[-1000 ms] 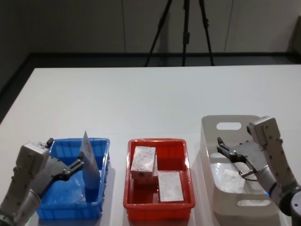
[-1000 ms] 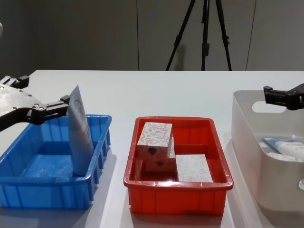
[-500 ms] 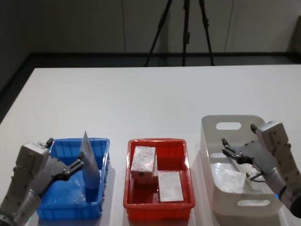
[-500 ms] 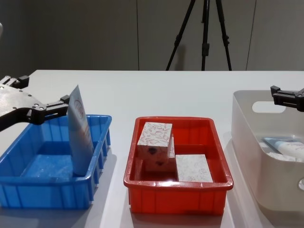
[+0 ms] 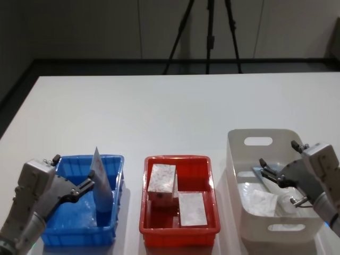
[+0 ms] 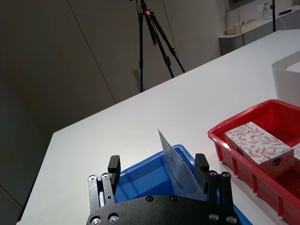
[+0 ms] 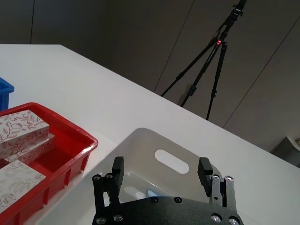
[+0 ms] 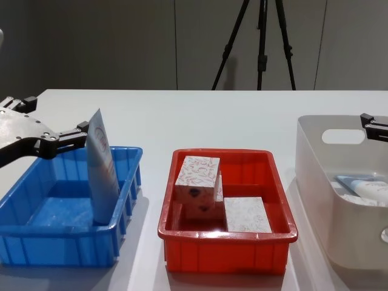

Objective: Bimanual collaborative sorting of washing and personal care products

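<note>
**Bins and grippers, as I see them**

White bin [image 5: 241, 139] holds a tube [image 8: 364, 188]; red bin [image 8: 176, 233] holds three boxes [image 5: 161, 182]. Blue bin [image 8: 36, 248]: tube [image 8: 102, 173] upright against the wall. Left gripper [image 5: 91, 182] jaws apart beside it, right gripper [image 5: 265, 171] jaws apart over white bin.

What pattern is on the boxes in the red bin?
Red leafy print on white boxes, clearest in left wrist view.

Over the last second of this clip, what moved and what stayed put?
The right hand, open and empty, drew back toward the robot's right over the white plastic bin, nearing the chest view's edge. Nothing was grasped or released. The left hand, the upright pale-blue squeeze tube in the blue bin and the leafy-patterned white boxes stayed as they were.
</note>
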